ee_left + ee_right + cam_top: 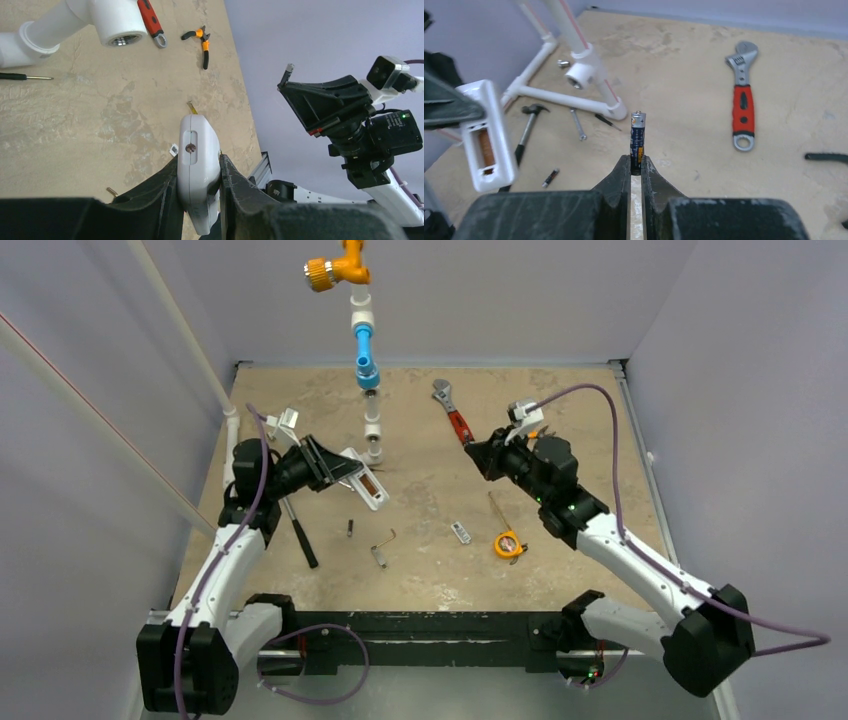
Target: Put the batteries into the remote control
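Note:
My left gripper [335, 466] is shut on the white remote control [366, 483] and holds it above the table, left of middle. In the left wrist view the fingers [165, 192] clamp the remote [197, 150] by its sides. In the right wrist view the remote [486, 135] shows its open battery compartment with a coppery part inside. My right gripper [636, 167] is shut on a dark battery [638, 137] that stands upright from the tips. In the top view the right gripper [488, 455] is to the right of the remote and apart from it. A second battery [551, 177] lies on the table.
A red-handled wrench [453, 412] lies at the back. A yellow tape measure [508, 543], a small white cover [460, 532] and a bent metal piece [383, 548] lie near the front. A hammer [298, 533] lies left. A white pipe assembly [367, 370] stands at back middle. Pliers [202, 42] lie far right.

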